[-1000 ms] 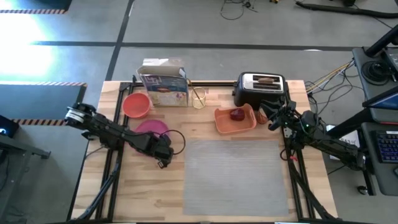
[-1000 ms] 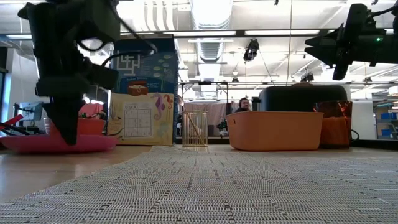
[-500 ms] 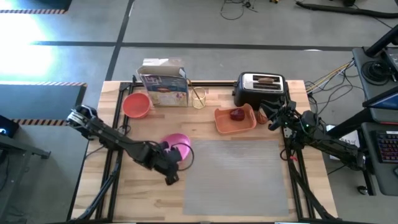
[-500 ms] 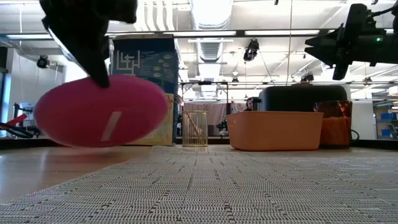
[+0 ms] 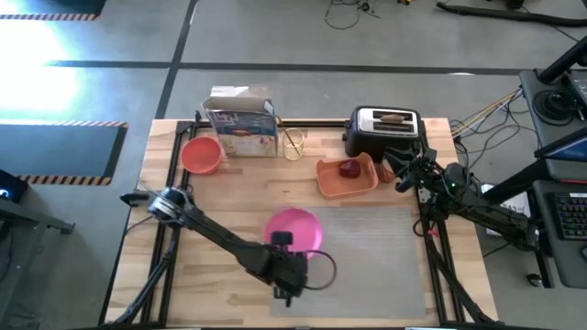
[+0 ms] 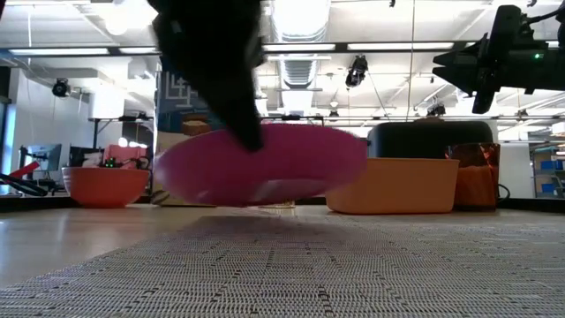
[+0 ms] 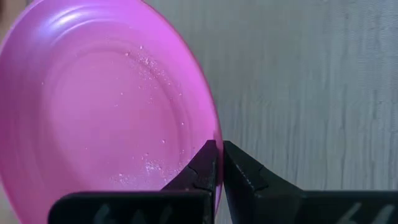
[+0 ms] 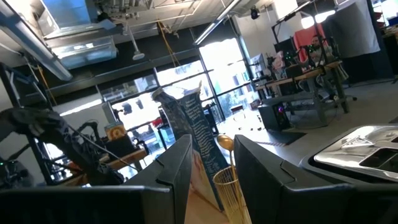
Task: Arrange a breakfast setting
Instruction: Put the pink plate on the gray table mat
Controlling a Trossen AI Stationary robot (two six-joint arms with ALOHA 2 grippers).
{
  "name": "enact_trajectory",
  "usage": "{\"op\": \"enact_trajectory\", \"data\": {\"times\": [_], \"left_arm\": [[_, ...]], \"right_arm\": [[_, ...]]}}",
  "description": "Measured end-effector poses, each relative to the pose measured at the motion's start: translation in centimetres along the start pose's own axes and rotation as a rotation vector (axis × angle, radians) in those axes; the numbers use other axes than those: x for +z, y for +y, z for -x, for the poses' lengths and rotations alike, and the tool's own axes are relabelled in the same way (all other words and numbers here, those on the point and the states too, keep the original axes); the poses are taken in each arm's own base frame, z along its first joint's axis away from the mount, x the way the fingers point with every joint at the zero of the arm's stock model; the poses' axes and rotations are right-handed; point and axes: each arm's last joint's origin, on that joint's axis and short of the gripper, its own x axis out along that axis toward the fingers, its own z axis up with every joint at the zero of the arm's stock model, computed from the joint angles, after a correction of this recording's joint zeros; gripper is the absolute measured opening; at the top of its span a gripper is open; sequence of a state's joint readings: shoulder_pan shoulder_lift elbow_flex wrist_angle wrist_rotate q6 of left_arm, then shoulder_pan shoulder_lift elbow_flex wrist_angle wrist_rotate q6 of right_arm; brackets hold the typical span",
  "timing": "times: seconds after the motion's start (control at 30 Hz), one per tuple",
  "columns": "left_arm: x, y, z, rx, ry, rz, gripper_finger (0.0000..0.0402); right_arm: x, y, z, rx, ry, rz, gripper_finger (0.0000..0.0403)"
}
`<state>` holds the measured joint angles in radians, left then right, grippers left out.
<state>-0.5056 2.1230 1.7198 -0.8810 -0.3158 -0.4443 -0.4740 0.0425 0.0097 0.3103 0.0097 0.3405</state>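
Since a second ago we have carried the plate (image 5: pixel 294 228) off the bare wood at the table's left and out over the left edge of the placemat (image 5: pixel 367 261). Our left gripper (image 7: pixel 217 163) is pinched tight on the plate's rim, jaws all but touching with only the thin edge between them. The low view shows the plate clear of the mat and tilted. That thin grip is the worry: with so little rim held, we judge the plate could pivot or slip if we swing or stop sharply, and a tilted release would let it land on edge and skid off centre. Our right gripper (image 5: pixel 401 170) waits up near the toaster (image 5: pixel 385 129), fingers narrowly apart, holding nothing we can see. The apple (image 5: pixel 349 168) sits in the tray (image 5: pixel 362 183), and the bowl (image 5: pixel 201 154) rests at the far left, both well apart from the plate.
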Motion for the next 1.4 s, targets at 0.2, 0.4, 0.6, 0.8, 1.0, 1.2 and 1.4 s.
{"op": "enact_trajectory", "data": {"times": [0.2, 0.4, 0.6, 0.8, 1.0, 1.2, 1.4], "left_arm": [[3.0, -1.9, -0.2, -0.011, -0.029, -0.105, 0.0000], [4.6, -3.5, -1.5, -0.019, -0.068, -0.208, 0.0000], [6.6, -4.7, -2.0, -0.038, -0.136, -0.314, 0.0000], [6.8, -5.2, -3.3, -0.082, -0.112, -0.380, 0.0000], [6.5, -5.2, -3.7, -0.094, -0.096, -0.378, 0.0000], [6.7, -5.4, -3.7, -0.125, -0.108, -0.261, 0.0027], [6.8, -5.6, -3.6, -0.139, -0.124, -0.220, 0.0114]], "right_arm": [[0.0, 0.0, 0.0, 0.000, 0.000, 0.000, 0.0112], [0.0, 0.0, 0.0, 0.000, 0.000, 0.000, 0.0112], [0.0, 0.0, 0.0, 0.000, 0.000, 0.000, 0.0112], [0.0, 0.0, 0.0, 0.001, 0.002, 0.000, 0.0112], [0.0, 0.0, 0.0, 0.000, 0.001, 0.000, 0.0112], [0.0, 0.0, 0.0, -0.001, 0.001, 0.000, 0.0112], [0.0, 0.0, 0.0, -0.001, 0.001, 0.000, 0.0112]]}}
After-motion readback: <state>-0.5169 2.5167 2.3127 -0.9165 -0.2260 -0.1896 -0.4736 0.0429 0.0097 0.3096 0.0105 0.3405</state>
